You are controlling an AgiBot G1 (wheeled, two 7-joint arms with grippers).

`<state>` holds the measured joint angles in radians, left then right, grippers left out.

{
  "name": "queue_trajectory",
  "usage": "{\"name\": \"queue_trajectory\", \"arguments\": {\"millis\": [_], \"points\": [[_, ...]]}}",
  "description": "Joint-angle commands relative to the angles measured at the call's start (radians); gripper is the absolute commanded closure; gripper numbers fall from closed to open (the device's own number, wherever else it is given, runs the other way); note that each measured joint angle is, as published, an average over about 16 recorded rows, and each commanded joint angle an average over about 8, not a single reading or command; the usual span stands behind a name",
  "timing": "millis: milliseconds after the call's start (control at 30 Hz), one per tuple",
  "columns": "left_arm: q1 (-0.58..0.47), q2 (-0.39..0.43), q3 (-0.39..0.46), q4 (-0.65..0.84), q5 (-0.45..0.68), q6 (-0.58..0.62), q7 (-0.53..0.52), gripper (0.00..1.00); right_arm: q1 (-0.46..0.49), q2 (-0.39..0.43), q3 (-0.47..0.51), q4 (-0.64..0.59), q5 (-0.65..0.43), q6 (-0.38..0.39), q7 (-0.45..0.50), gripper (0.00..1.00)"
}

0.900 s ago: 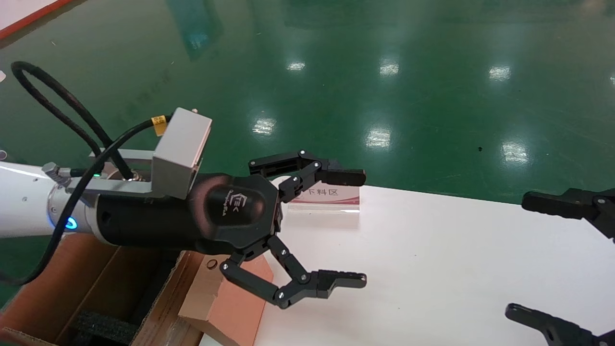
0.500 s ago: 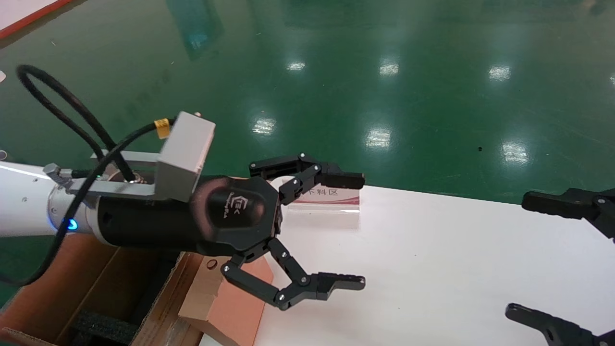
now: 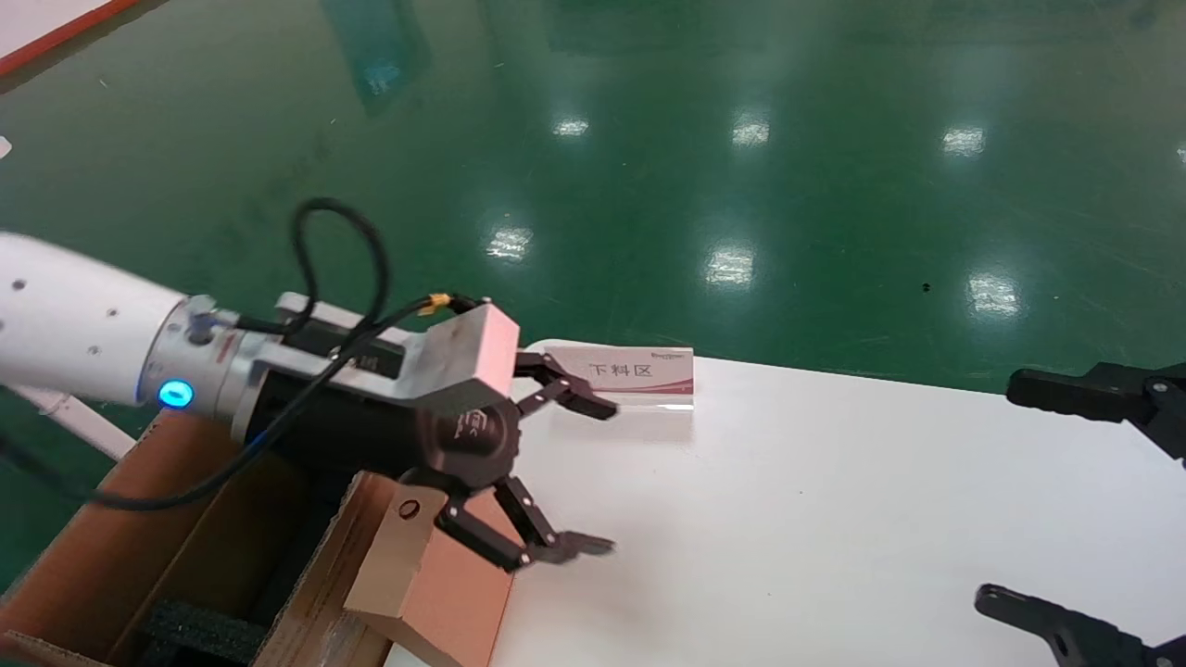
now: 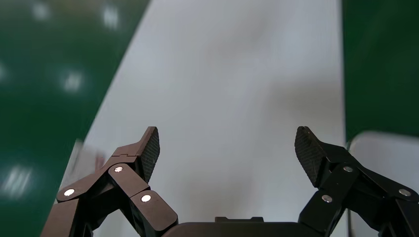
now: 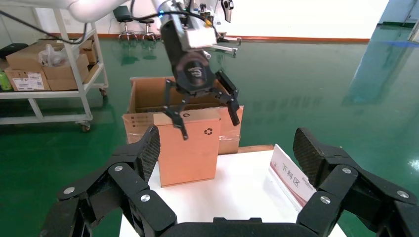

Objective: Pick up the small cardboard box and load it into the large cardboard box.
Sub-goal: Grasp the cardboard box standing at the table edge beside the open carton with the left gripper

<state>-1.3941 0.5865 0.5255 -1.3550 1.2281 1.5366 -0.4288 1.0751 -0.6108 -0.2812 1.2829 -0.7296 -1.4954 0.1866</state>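
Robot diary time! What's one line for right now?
left gripper: open, above small cardboard box | small cardboard box: standing on table beside large cardboard box | right gripper: open, idle

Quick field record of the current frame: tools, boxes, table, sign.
left tool: open, above the table edge, next to the small box, not touching it
right tool: open, parked at the table's right side
small box: standing upright on the table edge, recycling mark on its side
large box: open, beside the table, behind the small box
table: white top
sign: standing at the table's far edge
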Motion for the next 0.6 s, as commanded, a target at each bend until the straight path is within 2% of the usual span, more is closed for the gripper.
{"name": "queue_trajectory", "arguments": {"millis": [33,200,600], "points": [[-0.072,0.012,0.048,-0.001,0.088,0.032,-0.042,0.0,0.0,0.0,0.0,0.0,0.0,0.0,0.0,0.0],[-0.2,0.032,0.188,0.001,0.173,0.043,-0.139,0.0,0.0,0.0,-0.001,0.0,0.0,0.0,0.0,0.0],[-0.441,0.034,0.506,0.002,0.236,0.049,-0.384,0.0,0.0,0.001,-0.001,0.0,0.001,0.001,-0.001,0.0]]}}
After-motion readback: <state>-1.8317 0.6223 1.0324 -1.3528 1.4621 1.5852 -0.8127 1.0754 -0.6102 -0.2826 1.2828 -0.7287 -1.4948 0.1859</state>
